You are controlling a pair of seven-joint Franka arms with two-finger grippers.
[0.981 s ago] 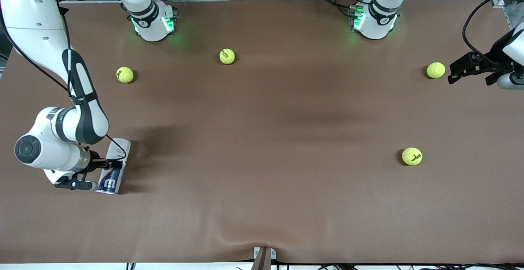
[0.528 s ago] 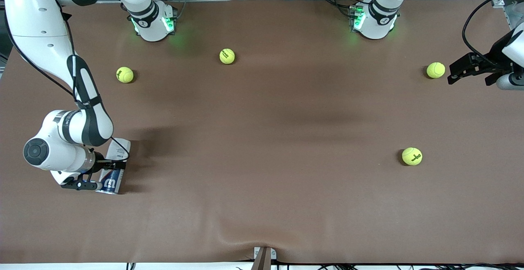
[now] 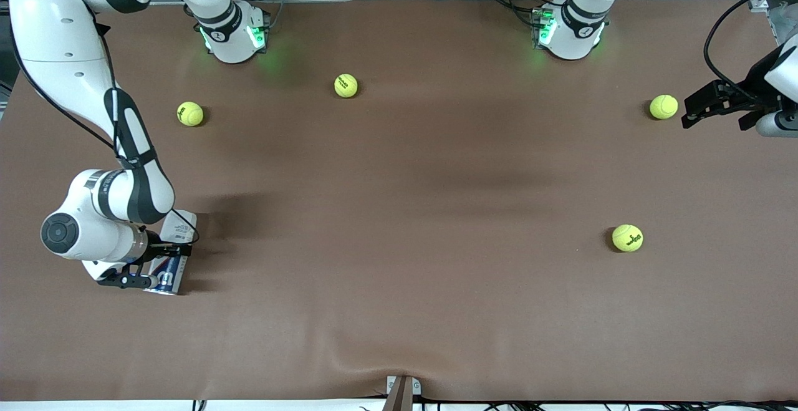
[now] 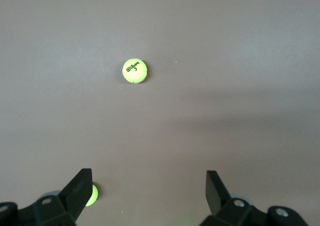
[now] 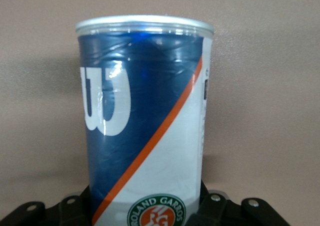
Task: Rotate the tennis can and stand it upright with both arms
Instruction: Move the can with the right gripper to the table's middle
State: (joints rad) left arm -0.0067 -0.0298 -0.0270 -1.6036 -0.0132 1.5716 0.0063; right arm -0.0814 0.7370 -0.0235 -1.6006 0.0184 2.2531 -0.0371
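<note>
The right end effector (image 3: 151, 266) grips the lying navy-red-labelled clear plastic tennis can (image 3: 172, 255) near the brown worktop (image 3: 399, 211) edge at the right arm's end; the left end effector (image 3: 717, 106) waits wide open.

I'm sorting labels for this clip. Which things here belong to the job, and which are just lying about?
Job:
tennis can, lying on the table
right gripper, around the can
left gripper, open, waiting beside a ball

Lying about:
four tennis balls

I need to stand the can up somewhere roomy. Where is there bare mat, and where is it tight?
Widest bare stretch: mid-mat, bordered by the tennis can in the right gripper, the ball near the bases and the ball nearest the camera. Tighter: around the ball beside the waiting, open left gripper, and around the ball by the right arm.
</note>
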